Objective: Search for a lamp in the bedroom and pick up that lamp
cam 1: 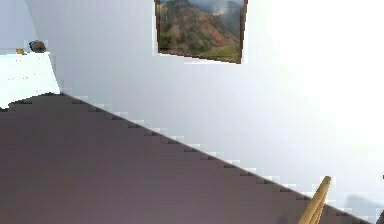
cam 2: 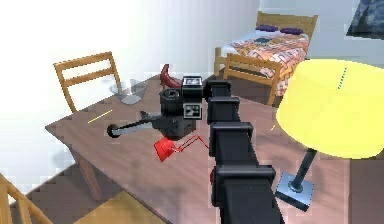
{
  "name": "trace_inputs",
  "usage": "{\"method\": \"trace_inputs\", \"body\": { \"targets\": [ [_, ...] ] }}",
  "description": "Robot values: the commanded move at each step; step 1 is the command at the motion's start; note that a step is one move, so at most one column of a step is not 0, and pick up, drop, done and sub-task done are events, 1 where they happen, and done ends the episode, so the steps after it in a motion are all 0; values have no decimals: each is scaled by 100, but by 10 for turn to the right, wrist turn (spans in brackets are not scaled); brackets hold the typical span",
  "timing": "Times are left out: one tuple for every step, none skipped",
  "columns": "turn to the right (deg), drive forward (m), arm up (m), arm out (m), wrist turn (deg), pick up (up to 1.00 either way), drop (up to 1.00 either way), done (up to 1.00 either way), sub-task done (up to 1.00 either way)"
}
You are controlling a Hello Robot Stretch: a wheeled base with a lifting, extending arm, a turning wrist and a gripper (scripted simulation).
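A large lamp with a yellow shade (cam 2: 330, 105) and a dark base (cam 2: 298, 185) stands on the wooden table (cam 2: 100, 145) at the arm side view's right. A small red thing (cam 2: 165, 149), shaped like a little desk lamp with a thin red arm, lies on the table at the middle. My arm (cam 2: 235, 150) rises from the bottom edge, and the gripper (cam 2: 113, 130) reaches left just above the red thing. Its far end has only bare tabletop behind it, so it holds nothing.
A yellow pencil (cam 2: 97, 117), a grey dish (cam 2: 128, 97) and a dark red curved thing (cam 2: 170, 75) lie on the table. Wooden chairs (cam 2: 88, 75) stand around it, with a bed (cam 2: 275, 45) behind. The forward view has a wall painting (cam 1: 200, 28), a white dresser (cam 1: 25, 75) and a chair top (cam 1: 318, 200).
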Motion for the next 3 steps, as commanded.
{"method": "trace_inputs", "body": {
  "targets": [
    [0, 0, 0, 0, 450, 0, 0, 0, 0],
    [0, 0, 0, 0, 360, 0, 0, 0, 0],
    [0, 0, -30, 0, 0, 0, 0, 0, 0]
  ]
}}
